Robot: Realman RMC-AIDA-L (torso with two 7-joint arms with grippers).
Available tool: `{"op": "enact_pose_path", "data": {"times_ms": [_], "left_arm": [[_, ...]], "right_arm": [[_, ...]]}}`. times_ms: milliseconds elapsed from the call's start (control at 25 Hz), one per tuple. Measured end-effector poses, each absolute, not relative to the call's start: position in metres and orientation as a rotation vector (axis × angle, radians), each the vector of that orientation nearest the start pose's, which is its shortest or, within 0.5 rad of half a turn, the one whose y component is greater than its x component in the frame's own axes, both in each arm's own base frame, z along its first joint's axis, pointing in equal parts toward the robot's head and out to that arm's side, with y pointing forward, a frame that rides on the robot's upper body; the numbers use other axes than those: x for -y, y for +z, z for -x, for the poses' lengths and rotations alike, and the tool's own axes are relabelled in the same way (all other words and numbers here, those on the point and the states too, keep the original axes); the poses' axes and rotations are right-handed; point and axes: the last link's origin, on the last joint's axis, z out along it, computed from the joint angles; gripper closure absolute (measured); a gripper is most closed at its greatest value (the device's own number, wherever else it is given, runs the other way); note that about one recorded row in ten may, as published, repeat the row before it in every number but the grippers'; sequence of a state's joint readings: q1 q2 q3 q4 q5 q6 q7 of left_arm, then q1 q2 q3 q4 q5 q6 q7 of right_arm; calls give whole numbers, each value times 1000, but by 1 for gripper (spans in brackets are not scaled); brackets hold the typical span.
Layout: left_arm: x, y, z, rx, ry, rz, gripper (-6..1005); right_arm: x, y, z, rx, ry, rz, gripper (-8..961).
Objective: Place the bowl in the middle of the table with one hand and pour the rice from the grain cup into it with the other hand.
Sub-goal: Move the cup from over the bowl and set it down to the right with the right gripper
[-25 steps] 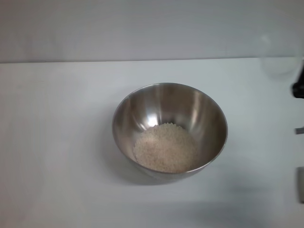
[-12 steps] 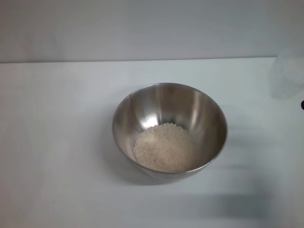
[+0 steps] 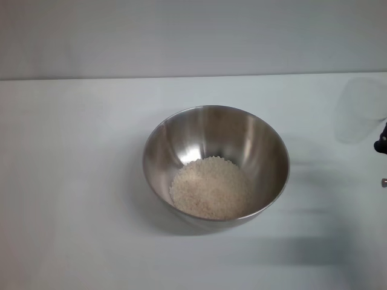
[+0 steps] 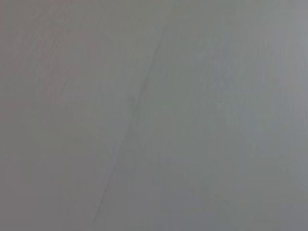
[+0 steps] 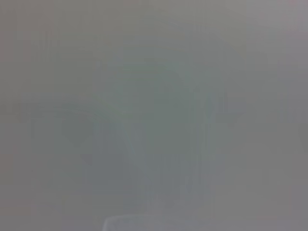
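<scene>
The steel bowl (image 3: 216, 164) stands in the middle of the white table (image 3: 72, 181), with a heap of rice (image 3: 210, 188) in its bottom. The translucent grain cup (image 3: 359, 110) is at the table's far right, looking empty. Only a dark part of my right gripper (image 3: 381, 145) shows, at the picture's right edge just beside the cup, and the gripper is shut on it. In the right wrist view the grain cup (image 5: 154, 139) is a pale blurred shape close to the camera. My left gripper is out of view, and the left wrist view shows only a plain grey surface.
The table's far edge (image 3: 181, 77) meets a plain grey wall. Bare tabletop lies left of the bowl and in front of it.
The grain cup has moved at the right edge, down and slightly back toward the bowl. The dark arm parts at the right edge have shifted. The bowl and rice have not moved.
</scene>
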State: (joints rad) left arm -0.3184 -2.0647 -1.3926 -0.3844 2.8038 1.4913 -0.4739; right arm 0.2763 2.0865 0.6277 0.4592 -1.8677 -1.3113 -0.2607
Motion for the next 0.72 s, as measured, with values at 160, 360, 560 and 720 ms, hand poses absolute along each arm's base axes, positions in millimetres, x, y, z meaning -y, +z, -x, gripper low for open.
{"op": "enact_pose_path", "data": {"times_ms": [160,360,560,720], "left_arm": [[-317,53,280,385,-1308,1363,244],[-317,53,279,383,-1311,1366,244],[-317,52,279,383,-1311,1367,244],[-318,52,279,383,-1310,1369,244]], "right_arm": [[-297,-24,-320,-519,628,1391,923],[-305,-29,-324,-563,607,1428,922],[-309,-33,-326,-593,591,1455,922],[-312,-35,-328,-616,586,1470,921]]}}
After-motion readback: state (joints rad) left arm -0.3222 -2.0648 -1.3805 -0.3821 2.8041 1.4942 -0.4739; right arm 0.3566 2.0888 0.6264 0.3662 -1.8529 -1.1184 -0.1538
